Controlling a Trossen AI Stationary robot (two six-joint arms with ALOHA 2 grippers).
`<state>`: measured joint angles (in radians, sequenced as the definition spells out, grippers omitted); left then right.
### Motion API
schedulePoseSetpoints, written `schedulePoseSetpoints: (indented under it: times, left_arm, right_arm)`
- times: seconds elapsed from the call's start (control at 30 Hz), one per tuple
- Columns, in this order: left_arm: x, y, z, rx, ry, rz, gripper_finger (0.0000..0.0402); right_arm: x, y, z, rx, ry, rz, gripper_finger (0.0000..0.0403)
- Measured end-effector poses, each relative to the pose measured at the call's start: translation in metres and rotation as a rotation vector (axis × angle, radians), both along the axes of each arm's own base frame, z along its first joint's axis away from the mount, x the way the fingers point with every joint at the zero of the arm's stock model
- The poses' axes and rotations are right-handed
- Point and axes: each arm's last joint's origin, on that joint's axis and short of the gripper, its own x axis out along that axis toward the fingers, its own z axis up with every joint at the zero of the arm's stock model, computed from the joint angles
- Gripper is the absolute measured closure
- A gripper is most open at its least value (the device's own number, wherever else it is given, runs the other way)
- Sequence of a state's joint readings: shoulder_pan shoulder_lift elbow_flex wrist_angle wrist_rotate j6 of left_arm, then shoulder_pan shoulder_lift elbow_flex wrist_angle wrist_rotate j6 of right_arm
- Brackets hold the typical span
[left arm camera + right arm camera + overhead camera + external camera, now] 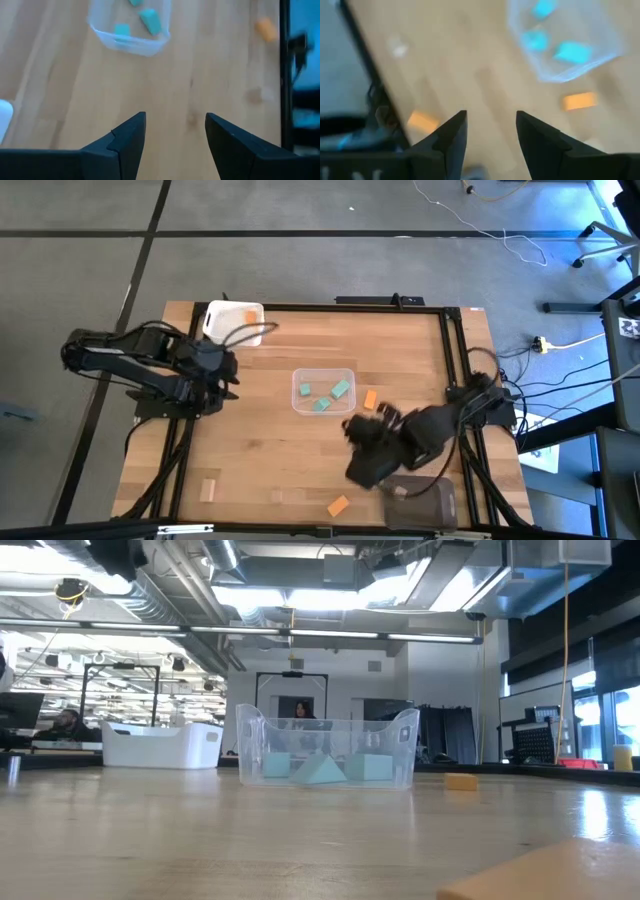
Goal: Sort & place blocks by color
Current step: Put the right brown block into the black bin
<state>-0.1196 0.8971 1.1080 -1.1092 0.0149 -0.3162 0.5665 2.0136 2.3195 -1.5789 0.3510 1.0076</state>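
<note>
A clear tub (322, 390) in the middle of the table holds three teal blocks (150, 21). One orange block (370, 400) lies just to its right, another (338, 505) near the front edge. Two pale tan blocks (208, 490) lie at the front left. A further orange block (250, 317) sits in the white tub (235, 320) at the far left. My left gripper (175, 117) hovers open over bare wood left of the clear tub. My right gripper (490, 115) is open and raised right of the clear tub, with nothing between its fingers.
A dark grey tub (425, 500) stands at the front right, under my right arm. A black frame (450, 350) runs along the table's edges. In the low view, the clear tub (325, 750) and the white tub (160, 745) stand across bare wood, with a block (540, 875) close to the camera.
</note>
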Motion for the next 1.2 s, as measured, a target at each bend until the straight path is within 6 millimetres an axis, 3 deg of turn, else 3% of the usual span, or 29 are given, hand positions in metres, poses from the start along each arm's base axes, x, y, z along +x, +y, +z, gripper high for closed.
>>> schedulePoseSetpoints:
  times: [0.27,0.57,0.73,0.9,1.2]
  left_arm:
    - [0.022,-0.026,-0.009,-0.051,0.037,-0.181,0.0204]
    - [0.050,-0.088,-0.033,-0.128,0.134,-0.272,0.0204]
    - [0.070,-0.131,-0.046,-0.160,0.053,-0.238,0.0204]
    - [0.086,-0.171,-0.073,-0.122,0.005,-0.222,0.0204]
    - [0.105,-0.215,-0.131,-0.099,0.065,-0.189,0.0204]
  right_arm:
    - [-0.031,-0.040,0.057,-0.230,-0.238,0.021,0.0232]
    - [-0.069,-0.075,0.098,-0.423,-0.347,0.057,0.0232]
    - [-0.078,-0.087,0.108,-0.481,-0.355,0.070,0.0232]
    - [-0.080,-0.093,0.110,-0.524,-0.336,0.108,0.0232]
    - [-0.080,-0.093,0.110,-0.553,-0.318,0.148,0.0232]
